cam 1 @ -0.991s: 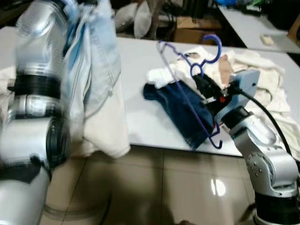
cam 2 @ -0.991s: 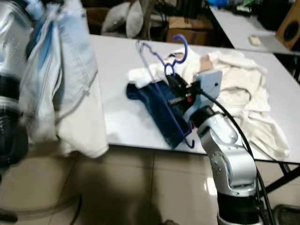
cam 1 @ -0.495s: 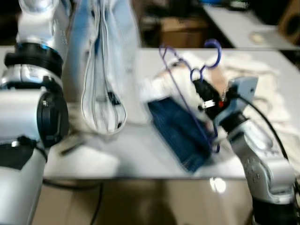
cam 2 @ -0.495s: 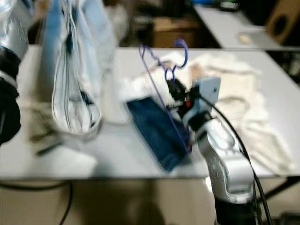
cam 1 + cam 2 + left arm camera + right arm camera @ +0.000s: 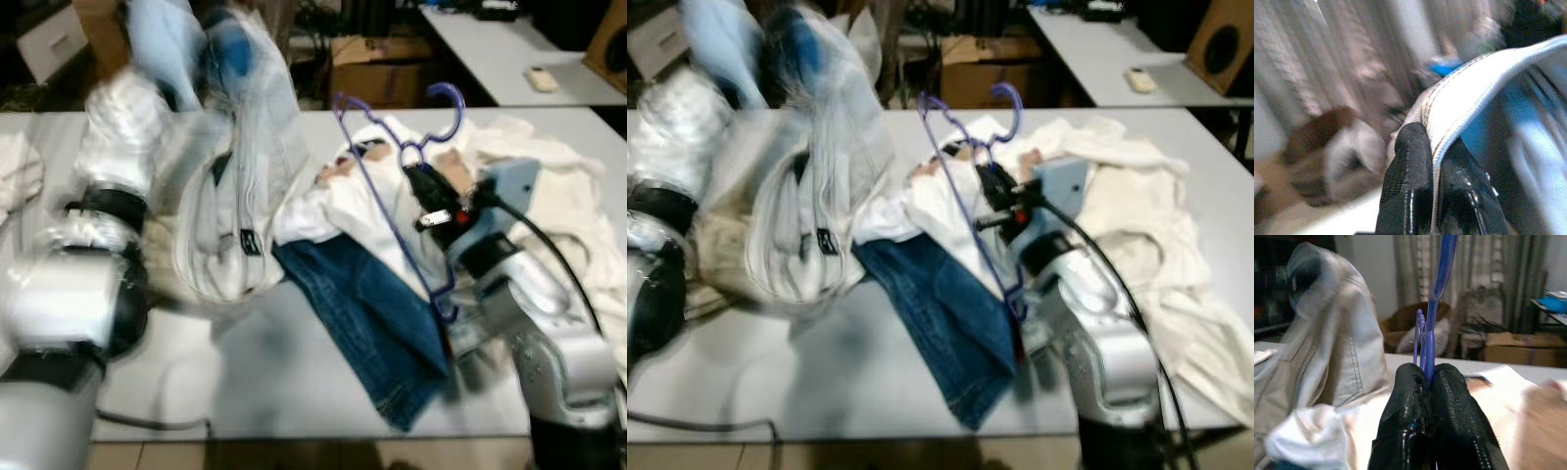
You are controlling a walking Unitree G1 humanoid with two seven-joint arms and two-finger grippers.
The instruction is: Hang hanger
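Note:
A blue wire hanger (image 5: 392, 166) stands upright over the table, its hook (image 5: 449, 103) at the top. My right gripper (image 5: 428, 193) is shut on its neck; the wrist view has the blue wire (image 5: 1432, 308) pinched between the black fingers (image 5: 1449, 396). My left arm (image 5: 108, 196) holds up a pale blue and white garment (image 5: 235, 186), blurred, to the left of the hanger. In the left wrist view the left gripper (image 5: 1432, 161) is shut on the garment's stitched hem (image 5: 1474, 93).
Dark blue jeans (image 5: 377, 318) lie on the white table (image 5: 196, 382) below the hanger. Cream and white clothes (image 5: 549, 186) are heaped at the right. A cardboard box (image 5: 377, 69) and a second table (image 5: 509, 44) stand behind.
The camera has come closer to the table and now looks further over it. The garment in my left gripper has swung right, toward the hanger. The right gripper keeps its hold on the hanger.

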